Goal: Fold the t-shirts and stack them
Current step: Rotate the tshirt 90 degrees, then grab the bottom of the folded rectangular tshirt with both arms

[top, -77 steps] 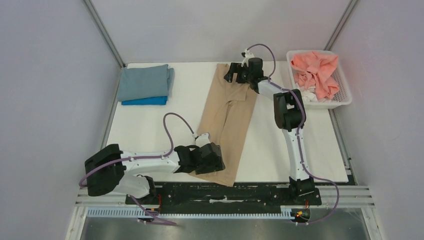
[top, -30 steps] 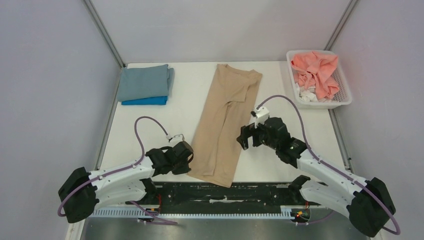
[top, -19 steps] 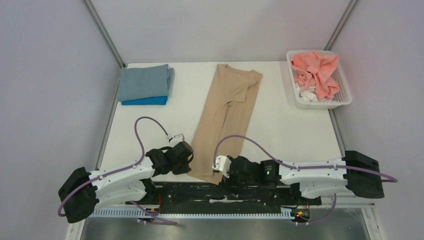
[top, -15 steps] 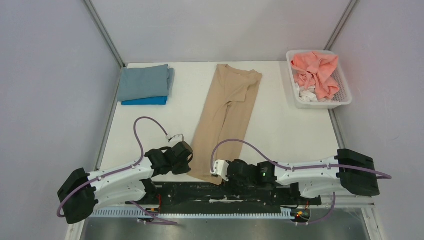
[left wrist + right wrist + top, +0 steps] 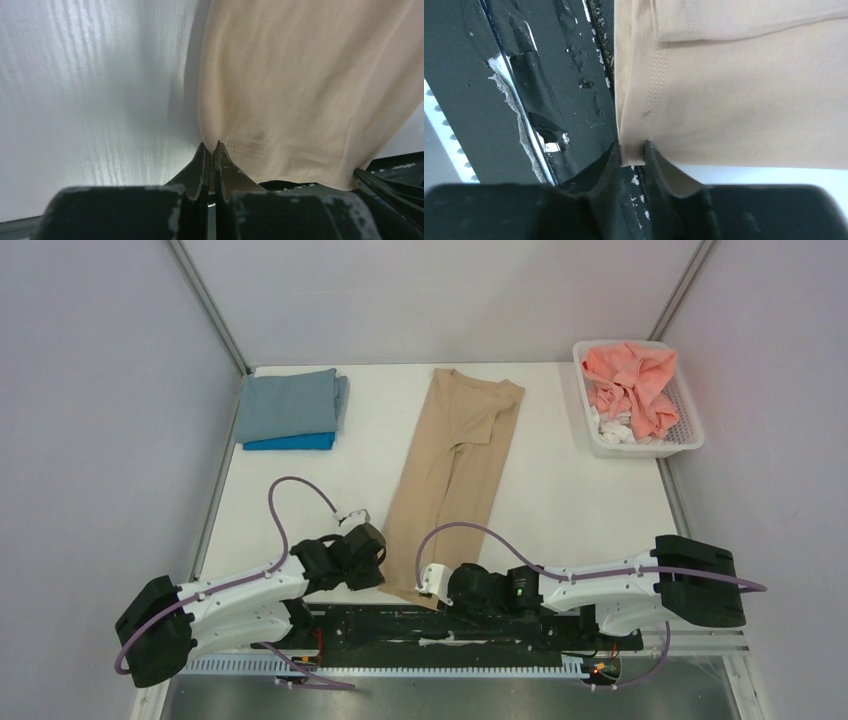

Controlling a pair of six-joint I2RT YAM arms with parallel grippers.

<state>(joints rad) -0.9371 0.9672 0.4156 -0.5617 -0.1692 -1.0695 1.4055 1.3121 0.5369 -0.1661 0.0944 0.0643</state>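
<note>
Inside left gripper (image 5: 212,152) and right gripper (image 5: 631,152), both pinching, sit hem corners of the tan t-shirt (image 5: 452,460); soft, light, likely sagging between.

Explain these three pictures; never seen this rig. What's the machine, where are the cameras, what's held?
Two robot arms are bolted at the near edge of a white table. The wide picture looks down from above and behind them; the other two come from a camera on each wrist. A tan t-shirt lies folded narrow in the middle. Far left, a grey-blue t-shirt sits folded on a bright blue t-shirt. Far right, a basket holds a coral-pink t-shirt and a white t-shirt. The left gripper and right gripper each pinch a near hem corner of it.
</note>
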